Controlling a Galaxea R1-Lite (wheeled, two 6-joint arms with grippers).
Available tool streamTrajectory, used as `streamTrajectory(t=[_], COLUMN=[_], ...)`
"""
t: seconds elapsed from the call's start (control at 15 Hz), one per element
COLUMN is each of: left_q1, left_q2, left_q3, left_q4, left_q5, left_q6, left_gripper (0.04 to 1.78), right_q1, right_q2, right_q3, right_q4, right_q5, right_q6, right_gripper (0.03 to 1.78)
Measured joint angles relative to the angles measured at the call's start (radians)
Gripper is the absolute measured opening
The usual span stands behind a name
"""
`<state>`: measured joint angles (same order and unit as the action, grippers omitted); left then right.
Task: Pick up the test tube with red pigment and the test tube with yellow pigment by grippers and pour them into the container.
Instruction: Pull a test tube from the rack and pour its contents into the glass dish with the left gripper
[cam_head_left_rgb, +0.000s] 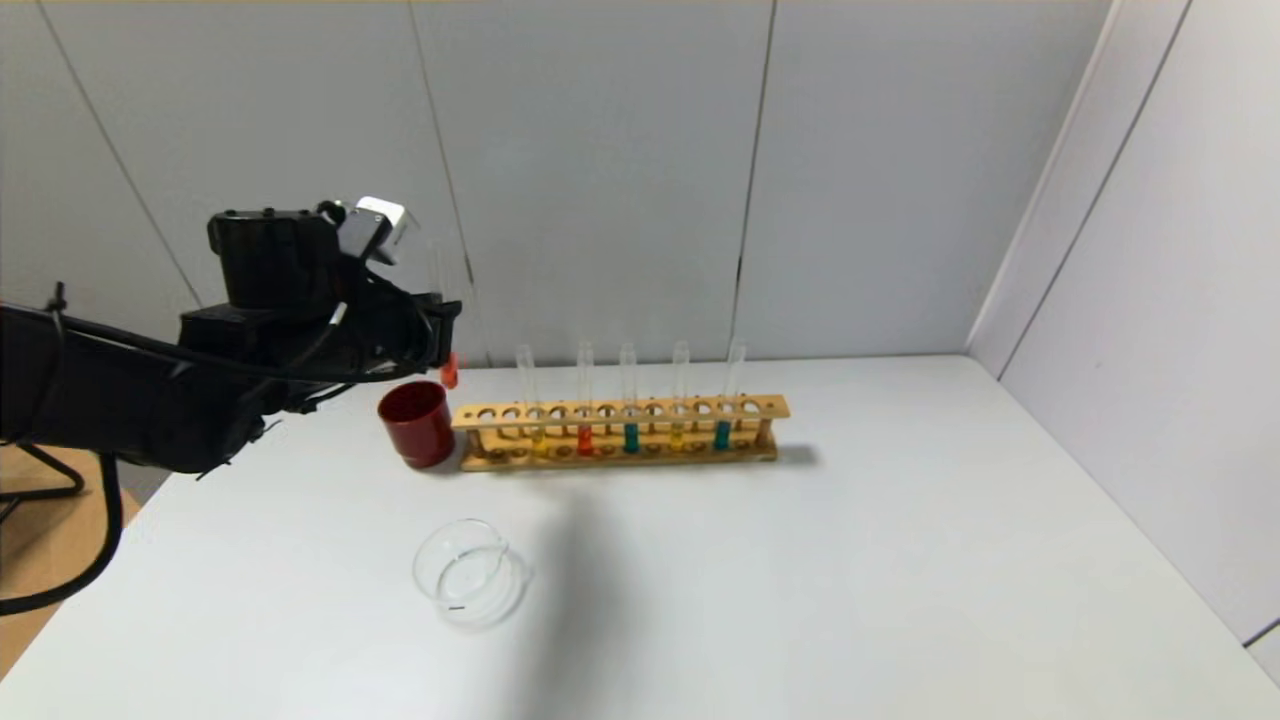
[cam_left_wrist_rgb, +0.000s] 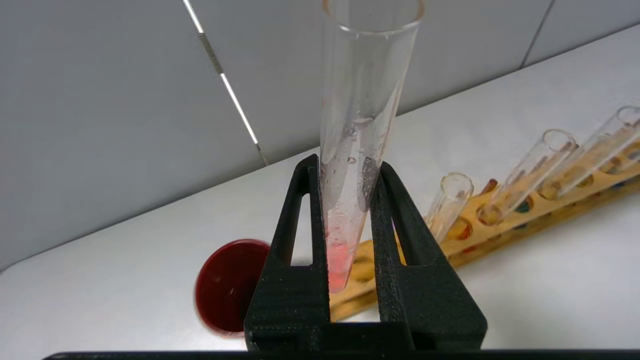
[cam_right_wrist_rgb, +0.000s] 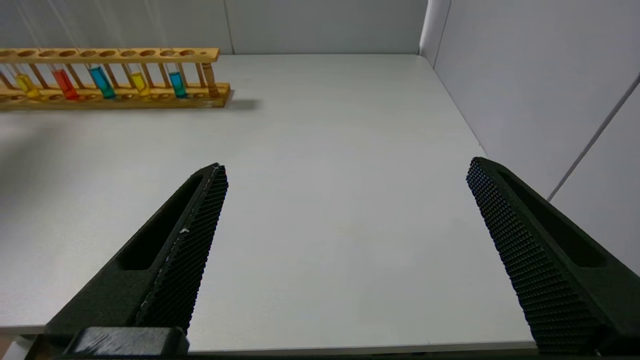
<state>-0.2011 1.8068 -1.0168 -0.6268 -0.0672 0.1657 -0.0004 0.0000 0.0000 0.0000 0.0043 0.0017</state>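
My left gripper (cam_head_left_rgb: 445, 322) hangs high at the back left, above the dark red cup, shut on the test tube with red pigment (cam_head_left_rgb: 449, 372). In the left wrist view that tube (cam_left_wrist_rgb: 357, 125) stands nearly upright between the black fingers (cam_left_wrist_rgb: 300, 210), with an orange-red tint at its base. A second red tube (cam_head_left_rgb: 585, 438) and two test tubes with yellow pigment (cam_head_left_rgb: 538, 440) (cam_head_left_rgb: 677, 436) stand in the wooden rack (cam_head_left_rgb: 620, 410). The container (cam_head_left_rgb: 470, 572), a clear glass dish, sits near the front, apart from both grippers. My right gripper (cam_right_wrist_rgb: 346, 165) stands open over bare table at the right.
The dark red cup (cam_head_left_rgb: 416, 424) stands against the rack's left end. Two teal tubes (cam_head_left_rgb: 631, 437) (cam_head_left_rgb: 722, 434) also stand in the rack. Walls close the back and the right side. The table's right half is bare.
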Motion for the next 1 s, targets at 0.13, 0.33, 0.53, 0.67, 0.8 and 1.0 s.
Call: streamTrajectory(t=[0.13, 0.33, 0.53, 0.67, 0.8, 1.0], left_q1=[0.031, 0.098, 0.119, 0.1, 0.065, 0.046], left_q2=[-0.069, -0.147, -0.213, -0.247, -0.28, -0.353], left_q3=[0.03, 0.119, 0.188, 0.23, 0.284, 0.367], left_q4=[0.027, 0.03, 0.025, 0.022, 0.017, 0.025], left_q5=[-0.002, -0.042, -0.117, -0.117, -0.115, -0.106], left_q6=[0.069, 0.245, 0.286, 0.281, 0.279, 0.294], left_gripper=[0.3, 0.3, 0.3, 0.3, 0.3, 0.3], right_q1=[0.0, 0.0, 0.0, 0.0, 0.0, 0.0], right_q2=[0.0, 0.0, 0.0, 0.0, 0.0, 0.0], right_q3=[0.0, 0.0, 0.0, 0.0, 0.0, 0.0], right_q4=[0.0, 0.0, 0.0, 0.0, 0.0, 0.0], right_q5=[0.0, 0.0, 0.0, 0.0, 0.0, 0.0], right_q6=[0.0, 0.0, 0.0, 0.0, 0.0, 0.0], right_gripper=[1.75, 1.75, 1.75, 1.75, 1.75, 1.75])
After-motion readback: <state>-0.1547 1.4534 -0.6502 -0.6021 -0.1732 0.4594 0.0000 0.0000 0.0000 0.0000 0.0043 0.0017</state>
